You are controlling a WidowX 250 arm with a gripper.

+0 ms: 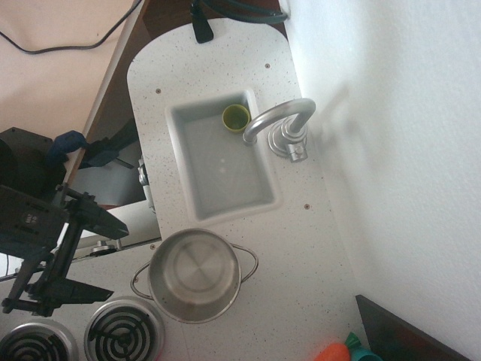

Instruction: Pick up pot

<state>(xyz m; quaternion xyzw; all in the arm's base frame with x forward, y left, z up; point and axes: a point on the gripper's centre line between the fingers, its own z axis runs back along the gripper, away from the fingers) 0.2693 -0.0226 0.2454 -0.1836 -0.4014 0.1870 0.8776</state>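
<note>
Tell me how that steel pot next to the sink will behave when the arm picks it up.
The pot looks rigid and empty, so probably light for its size. Its shiny wall may be slippery between fingers. The thin loop handles could pivot or slip, so it might tilt if lifted by one side. The gripper sits to its left, apparently open.

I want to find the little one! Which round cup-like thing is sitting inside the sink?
The yellow-green cup, in the sink's far corner under the faucet. The shiny pot is bigger and sits on the counter by the burners.
</note>
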